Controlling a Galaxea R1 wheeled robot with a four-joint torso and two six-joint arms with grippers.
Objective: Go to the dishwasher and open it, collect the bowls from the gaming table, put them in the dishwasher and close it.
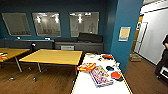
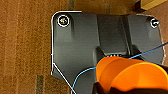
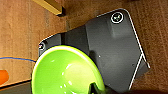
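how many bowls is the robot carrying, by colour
orange plastic bowl, in the left wrist view: 1
lime green glossy bowl, in the right wrist view: 1
total: 2

Left claw [image 2: 105, 88] on orange bowl [image 2: 130, 75] (right claw [image 3: 93, 88]: green bowl [image 3: 65, 72]).

Dark grey plate [image 2: 75, 50], white-edged, blue cable [image 2: 85, 73]

The room is dim and softly blurred; ceiling lights glare in the wall panels [image 1: 46, 23], daylight (bright, washed out) enters at right. Specular spots glint inside the green bowl [image 3: 65, 72].
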